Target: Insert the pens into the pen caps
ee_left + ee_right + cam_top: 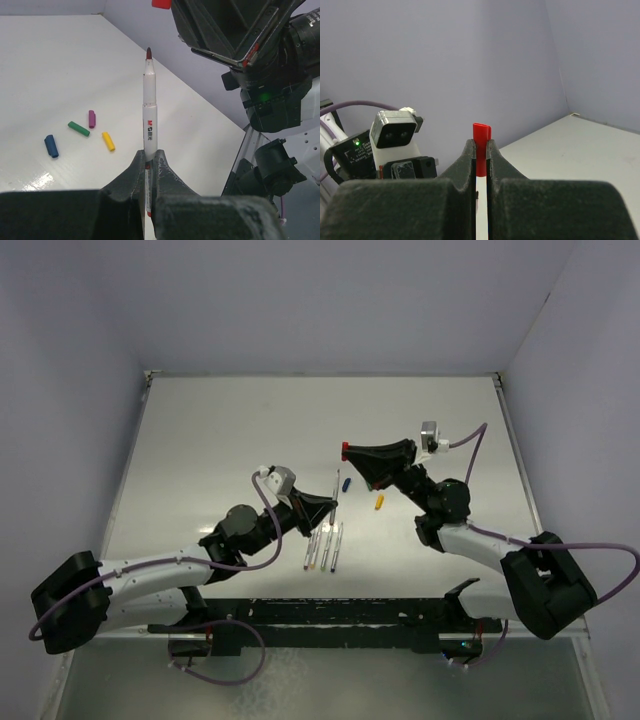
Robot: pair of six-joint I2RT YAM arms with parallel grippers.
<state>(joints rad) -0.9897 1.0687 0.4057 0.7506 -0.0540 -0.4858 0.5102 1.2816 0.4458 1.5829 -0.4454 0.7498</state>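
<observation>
Left claw (150,159) is pinching the pen (149,105) low on its barrel, probably light, stiff and slippery; right claw (480,150) is clamping the red cap (481,134) above the pen's tip

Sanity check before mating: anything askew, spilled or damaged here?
Nothing stands out. Left gripper grips a pen straight, right gripper grips the red cap; four pens lie in a neat row, four caps loose beside them.
</observation>
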